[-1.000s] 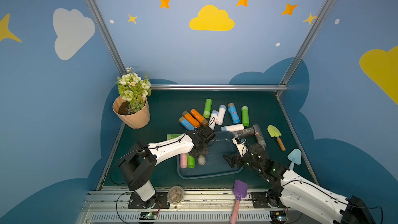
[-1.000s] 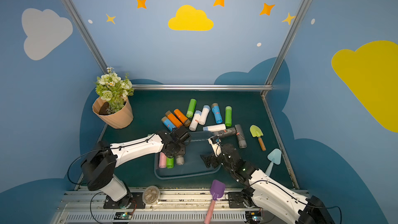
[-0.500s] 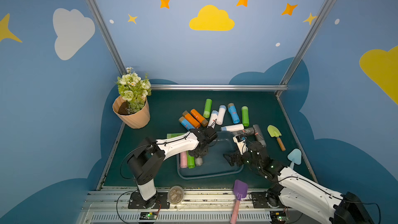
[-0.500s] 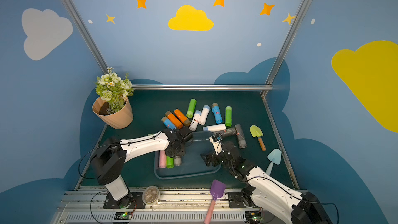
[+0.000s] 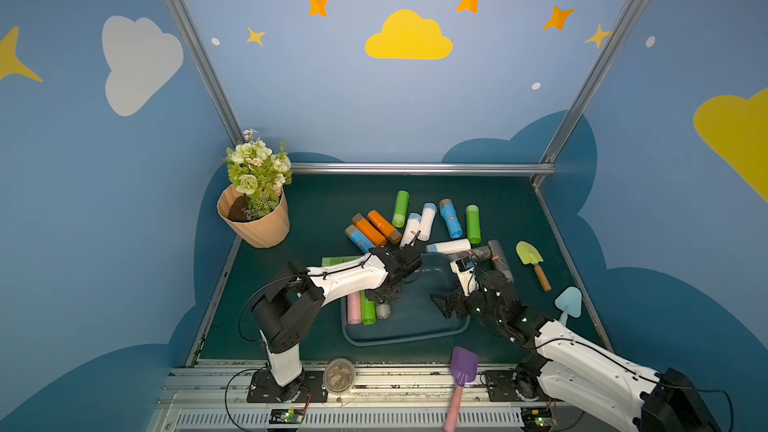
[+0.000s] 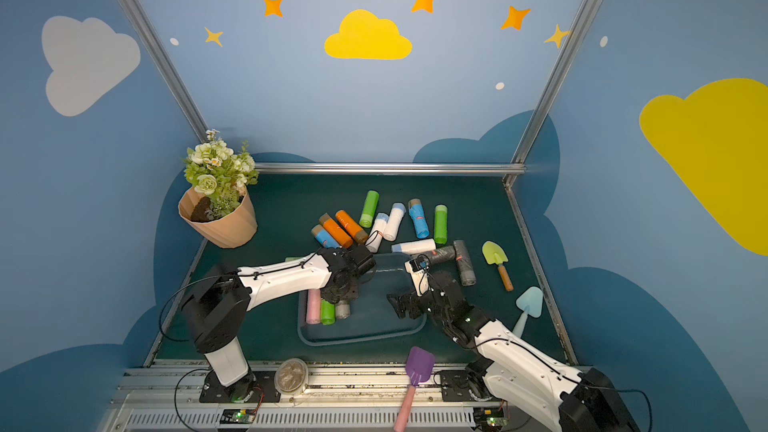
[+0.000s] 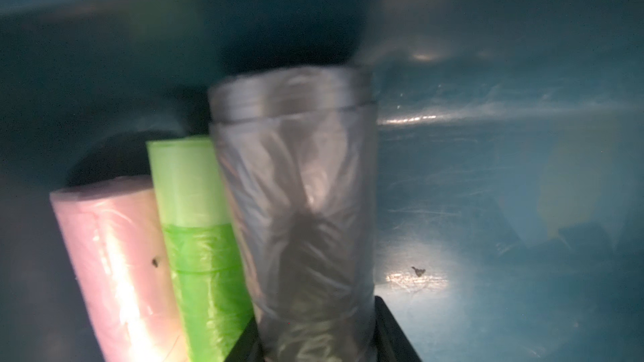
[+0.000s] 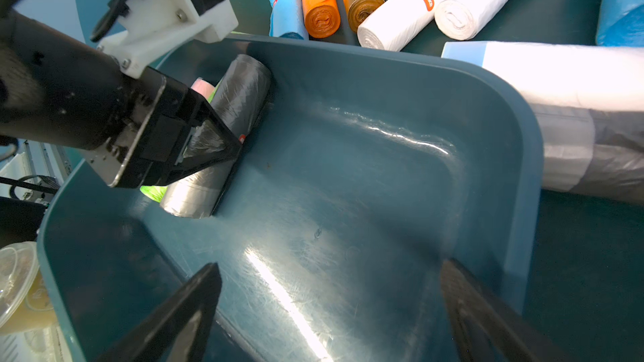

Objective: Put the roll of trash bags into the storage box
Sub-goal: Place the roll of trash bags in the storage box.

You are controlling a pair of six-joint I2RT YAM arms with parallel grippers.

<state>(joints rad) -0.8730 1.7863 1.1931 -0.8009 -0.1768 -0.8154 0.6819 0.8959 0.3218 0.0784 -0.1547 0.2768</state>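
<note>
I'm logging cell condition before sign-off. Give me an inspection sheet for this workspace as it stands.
surface: dark green mat; spills, nothing seen.
job's things: box holds pink roll, green roll and grey roll, side by side.
clutter: loose rolls behind the box; three toy spades; flower pot; lidded cup on the front rail.
pincers: left pincer shut on the grey roll; right pincer open, empty, over the box.
cables: black loop beside the left arm's base, apart from the box.
surroundings: blue walls with painted clouds and stars; metal frame.
</note>
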